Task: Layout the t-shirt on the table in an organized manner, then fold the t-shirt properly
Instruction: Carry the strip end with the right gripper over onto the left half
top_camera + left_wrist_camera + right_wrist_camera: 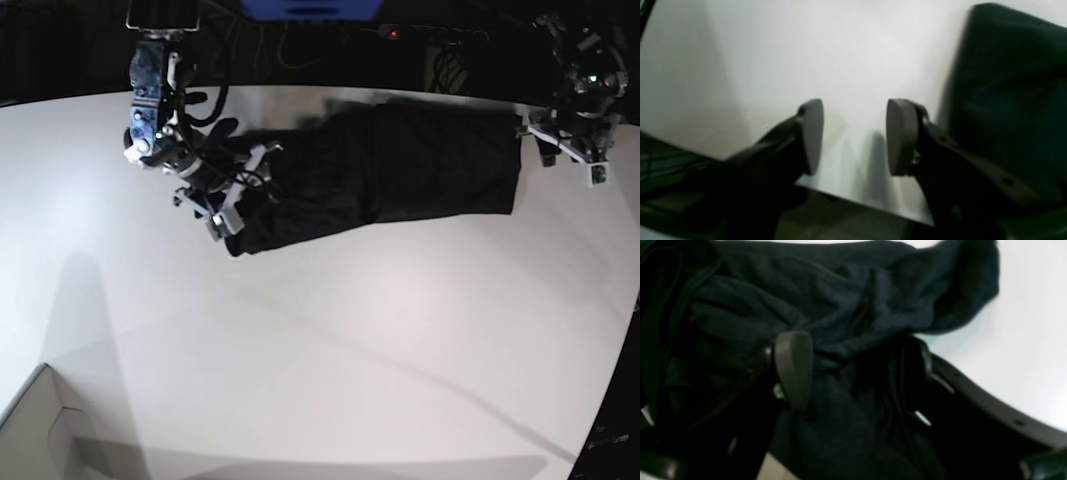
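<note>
The black t-shirt (400,170) lies bunched and wrinkled along the far side of the white table (330,340). My right gripper (240,192) is at the shirt's left end. In the right wrist view its jaws (853,370) stand wide apart with dark fabric (840,306) lying between and over them, one grey pad (793,370) showing. My left gripper (570,158) is just off the shirt's right end. In the left wrist view it (857,136) is open and empty above bare table (840,60), with the shirt's edge (1010,100) to its right.
A pale box corner (45,425) sits at the near left of the base view. The table's edge (870,205) runs just under the left gripper, with dark floor and cables beyond. Dark equipment lines the far side (300,30).
</note>
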`<state>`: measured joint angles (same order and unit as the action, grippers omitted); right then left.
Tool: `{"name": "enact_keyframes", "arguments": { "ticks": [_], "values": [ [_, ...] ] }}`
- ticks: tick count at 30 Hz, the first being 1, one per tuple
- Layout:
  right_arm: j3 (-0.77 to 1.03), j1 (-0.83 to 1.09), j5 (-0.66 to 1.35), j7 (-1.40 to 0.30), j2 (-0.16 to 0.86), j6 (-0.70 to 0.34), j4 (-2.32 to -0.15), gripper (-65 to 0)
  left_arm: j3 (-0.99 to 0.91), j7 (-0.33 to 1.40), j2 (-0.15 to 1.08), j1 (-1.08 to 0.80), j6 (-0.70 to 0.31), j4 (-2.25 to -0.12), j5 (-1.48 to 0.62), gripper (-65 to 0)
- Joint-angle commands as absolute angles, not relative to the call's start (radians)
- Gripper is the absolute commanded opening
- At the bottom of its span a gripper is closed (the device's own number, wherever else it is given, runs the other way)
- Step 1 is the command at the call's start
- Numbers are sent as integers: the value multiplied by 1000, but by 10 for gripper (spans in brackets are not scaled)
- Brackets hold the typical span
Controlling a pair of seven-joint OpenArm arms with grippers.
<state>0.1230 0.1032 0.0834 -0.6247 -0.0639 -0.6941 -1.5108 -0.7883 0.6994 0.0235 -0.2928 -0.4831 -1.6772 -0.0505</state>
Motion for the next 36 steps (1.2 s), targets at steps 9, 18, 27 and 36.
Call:
{"name": "enact_keyframes", "arguments": {
  "ticks": [9, 18, 27, 36],
  "values": [
    [122, 97, 87, -630, -65, -698, -1521, -557, -792, 684, 13, -292, -483, -1695, -53, -356],
    [93, 145, 84, -684, -81, -698, -1716, -650, -792, 684, 13, -297, -483, -1695, -48, -356],
    [-68, 199, 79, -759, -82, -698, -1922, -650, -716, 685, -1, -298, -472, -1695, -45, -357],
    [-352, 177, 79, -788, -77, -698, -1972, -650, -659, 685, -2, -292, -470, -1695, -45, -358]
  ]
}}
